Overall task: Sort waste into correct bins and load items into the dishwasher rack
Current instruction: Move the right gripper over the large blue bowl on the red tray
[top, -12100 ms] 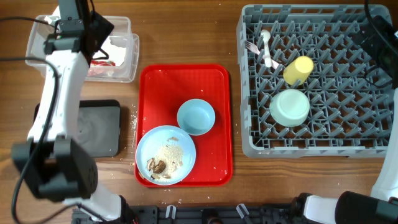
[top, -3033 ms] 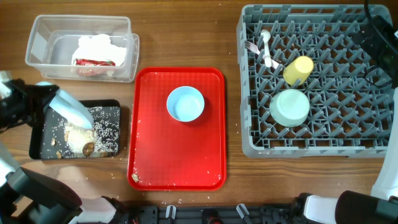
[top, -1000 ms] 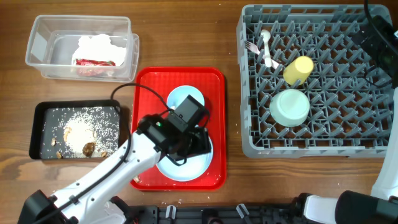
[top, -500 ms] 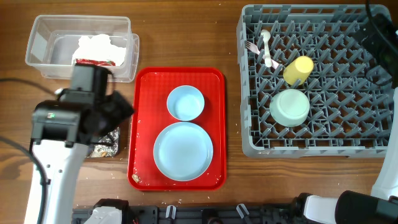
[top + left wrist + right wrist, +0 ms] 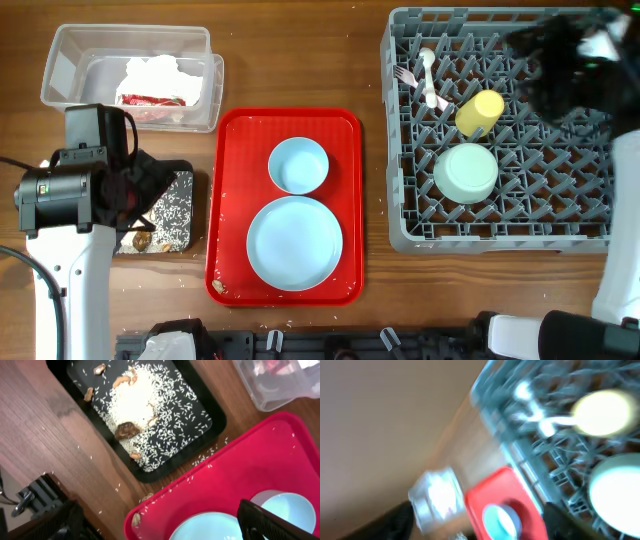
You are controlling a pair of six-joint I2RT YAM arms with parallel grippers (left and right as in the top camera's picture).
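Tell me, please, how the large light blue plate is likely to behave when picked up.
The large light blue plate looks rigid, so it should probably keep its shape lifted by one edge. Lying flat on the red tray, its rim may be hard to get under. Pushed, it might slide into the small light blue bowl.

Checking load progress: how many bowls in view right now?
2. A small light blue bowl on the red tray, beside the plate; a mint green bowl in the grey rack. The right arm covers one rack corner, so another could be hidden.
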